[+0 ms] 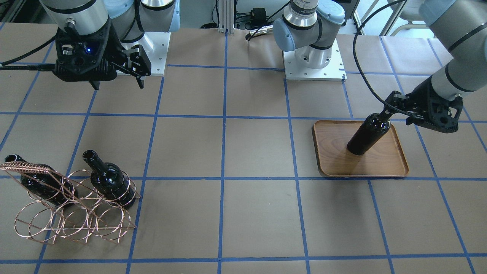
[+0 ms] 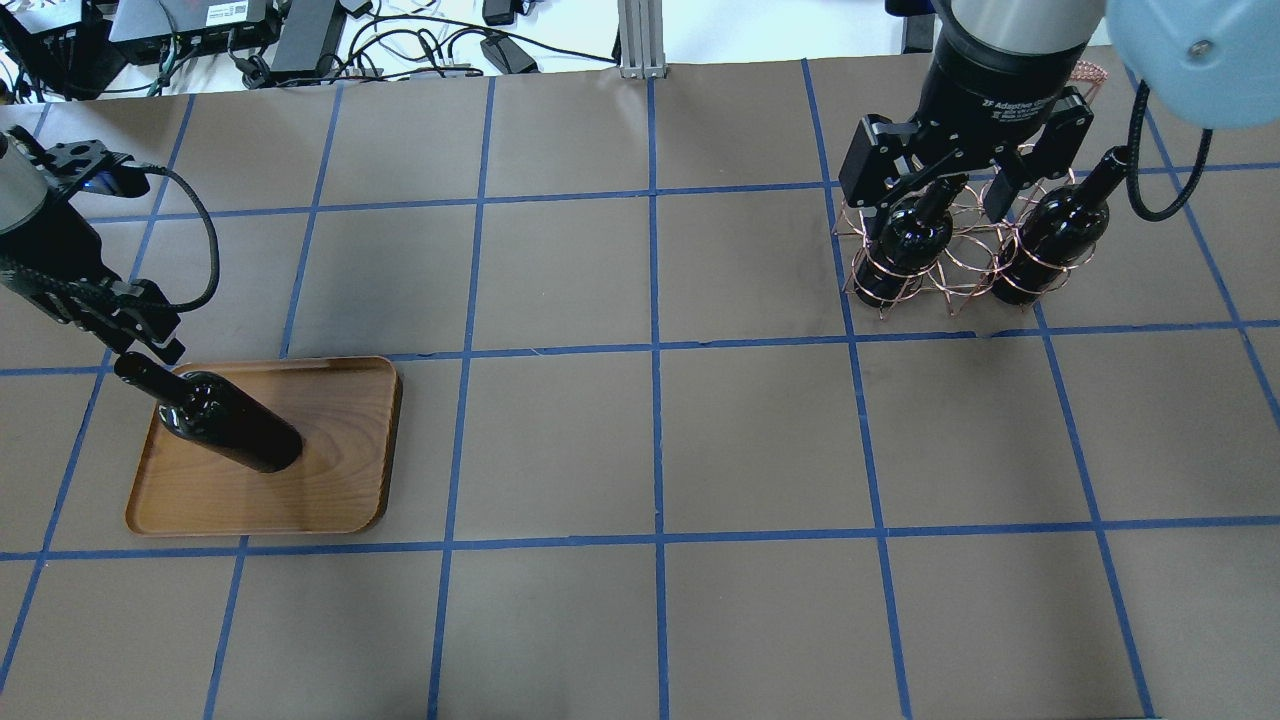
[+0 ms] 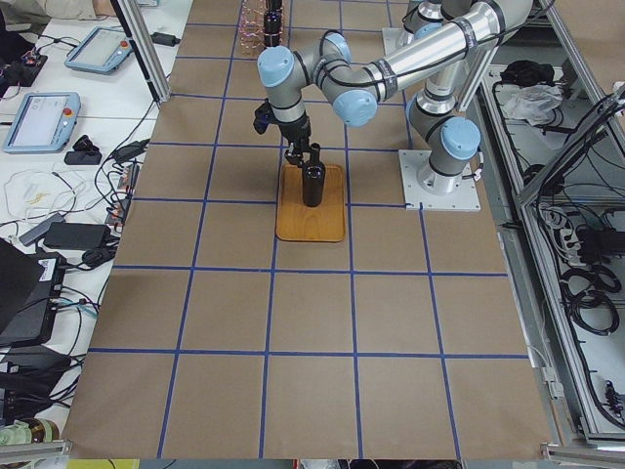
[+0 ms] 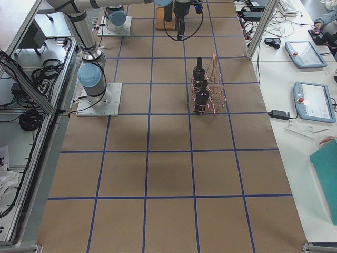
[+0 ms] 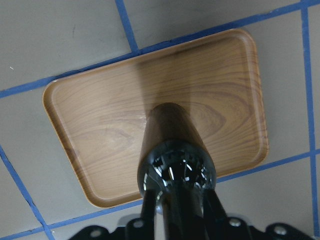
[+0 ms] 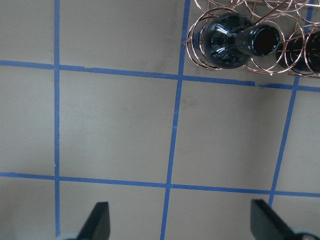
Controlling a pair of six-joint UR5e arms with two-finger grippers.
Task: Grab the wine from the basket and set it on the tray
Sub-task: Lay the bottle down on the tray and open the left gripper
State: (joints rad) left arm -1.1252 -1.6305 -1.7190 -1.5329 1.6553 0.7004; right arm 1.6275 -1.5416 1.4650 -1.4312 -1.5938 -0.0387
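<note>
You're looking at a glossy near-black wine bottle (image 1: pixel 367 136) and a brown tray (image 1: pixel 380 163) with clear wood grain. The basket (image 1: pixel 76 220) is copper-coloured wire hoops, and the other bottles (image 1: pixel 110 182) have the same black gloss. The table (image 1: pixel 258 152) is tan paper with a blue tape grid. The left gripper (image 1: pixel 385 114) and right gripper (image 1: pixel 118 86) are black. The arms (image 1: pixel 449 82) are silver-grey with pale-blue joints.

Three black wine bottles are counted: one, the wine (image 1: pixel 368 135), stands on the tray (image 1: pixel 380 164). The other two, the second bottle (image 1: pixel 110 180) and the third bottle (image 1: pixel 40 183), sit well apart from the tray in the hoops of the basket (image 1: pixel 72 220). There is one wooden tray and one copper wire basket, and two grippers show: the left gripper (image 1: pixel 386 112) above the tray at the wine's neck, and the right gripper (image 1: pixel 118 83) well apart from the tray.
</note>
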